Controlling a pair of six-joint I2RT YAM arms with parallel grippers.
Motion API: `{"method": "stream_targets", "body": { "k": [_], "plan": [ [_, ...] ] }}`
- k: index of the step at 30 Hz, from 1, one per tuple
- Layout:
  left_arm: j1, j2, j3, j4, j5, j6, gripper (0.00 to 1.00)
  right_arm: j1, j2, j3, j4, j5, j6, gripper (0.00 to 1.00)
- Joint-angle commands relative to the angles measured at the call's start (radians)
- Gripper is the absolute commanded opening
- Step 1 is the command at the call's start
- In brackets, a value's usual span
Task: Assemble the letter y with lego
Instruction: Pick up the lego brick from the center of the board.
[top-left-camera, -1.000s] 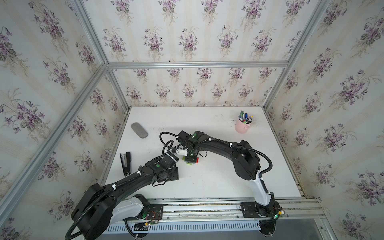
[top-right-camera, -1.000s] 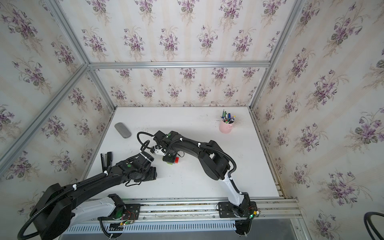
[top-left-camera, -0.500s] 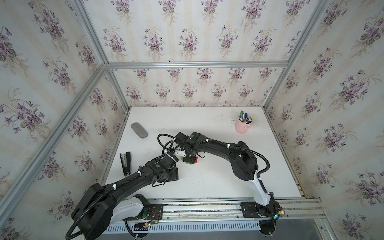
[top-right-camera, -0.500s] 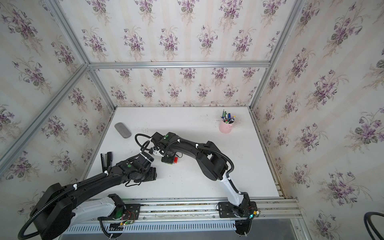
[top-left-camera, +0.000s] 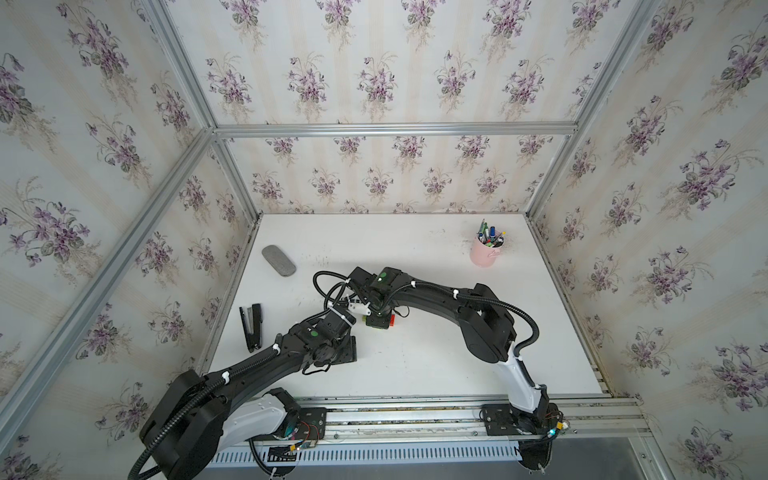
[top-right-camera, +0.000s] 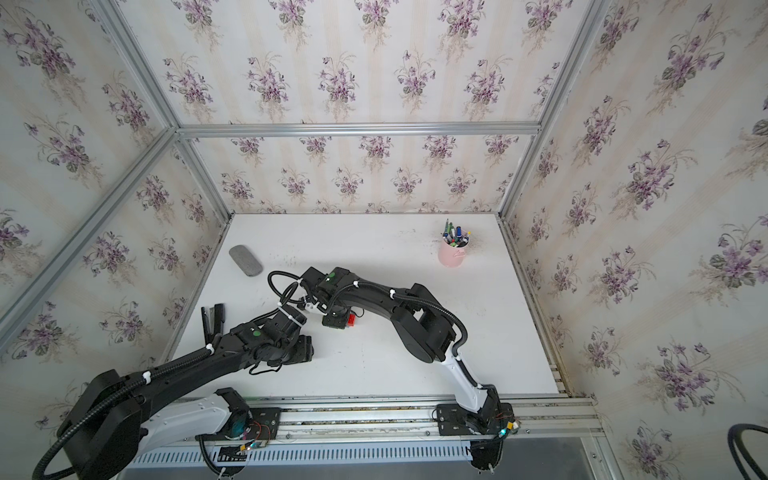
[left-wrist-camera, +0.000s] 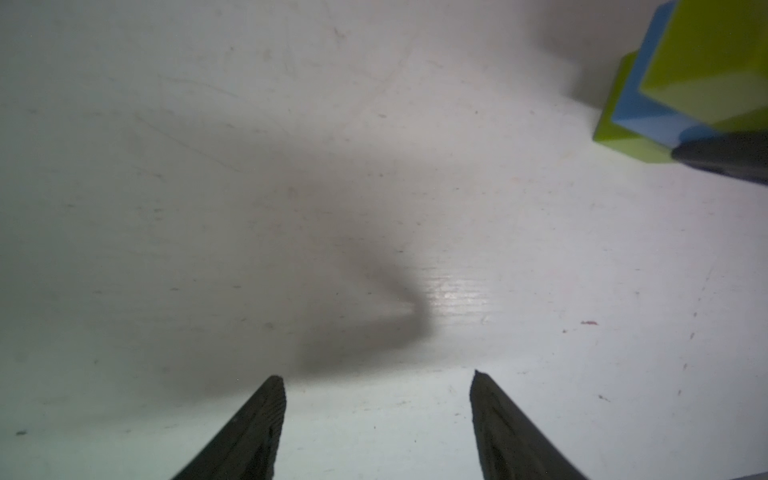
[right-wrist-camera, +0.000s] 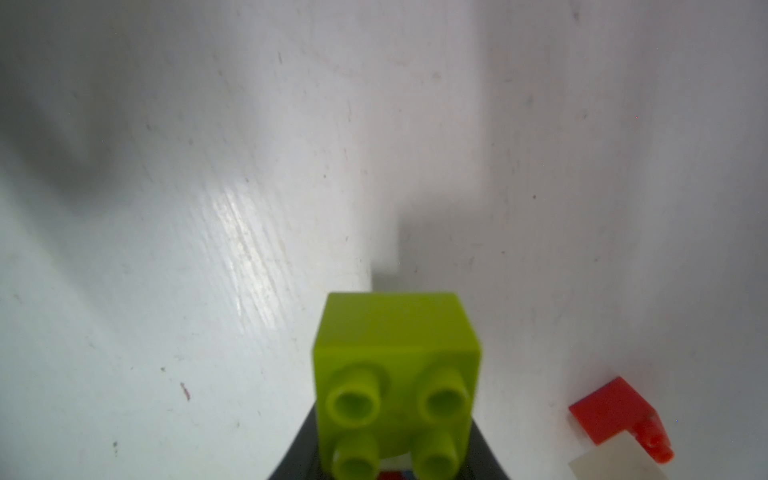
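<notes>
On the white worktop (top-left-camera: 436, 365), near the middle, we see the right arm (top-left-camera: 440, 293) bent low, with its jaws shut tight on a small stack (left-wrist-camera: 665, 104) of lego. The left wrist view shows us the stack from the side. It has a low green brick (left-wrist-camera: 619, 137) at the bottom, a blue brick (left-wrist-camera: 646, 112) on that, and a top green brick (left-wrist-camera: 706, 75) above. A dark finger (left-wrist-camera: 723, 160) presses on the side of the stack. The stack is down by the worktop, but we cannot tell if it touches. In the right wrist view a green brick with four round studs sits between the dark jaws. A red brick (right-wrist-camera: 611, 409) lies just beside the stack and seems to touch a white brick (right-wrist-camera: 615, 465). The left arm (top-left-camera: 249, 370) reaches in from the near left. Its jaws are apart with nothing between them, just over bare worktop, and the stack is near them but off to one side. Far back we see a pink cup (top-left-camera: 482, 254) full of pens. By the left wall lie a grey pad (top-left-camera: 278, 261) and a black stapler (top-left-camera: 251, 328).
</notes>
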Motion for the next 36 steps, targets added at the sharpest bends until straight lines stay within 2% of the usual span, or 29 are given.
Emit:
{"method": "stream_targets", "body": {
  "k": [1,13,20,25,31,36],
  "plan": [
    [0.001,-0.006,-0.004,0.002,-0.001,-0.019,0.72,0.005,0.064,-0.042,-0.044,-0.032,0.003,0.27],
    [0.000,0.004,0.029,0.003,-0.003,-0.024,0.72,-0.042,-0.071,-0.030,-0.018,-0.055,0.126,0.24],
    [0.000,0.054,0.086,0.002,0.005,-0.017,0.72,-0.081,-0.254,-0.172,0.045,-0.040,0.196,0.23],
    [0.000,0.111,0.152,0.002,0.006,0.003,0.72,-0.157,-0.379,-0.314,0.085,-0.016,0.290,0.24],
    [-0.001,0.189,0.238,0.003,0.015,0.025,0.72,-0.309,-0.512,-0.470,0.157,-0.017,0.435,0.24],
    [-0.001,0.235,0.291,0.004,0.017,0.035,0.72,-0.384,-0.474,-0.501,0.161,-0.014,0.488,0.25]
  ]
}}
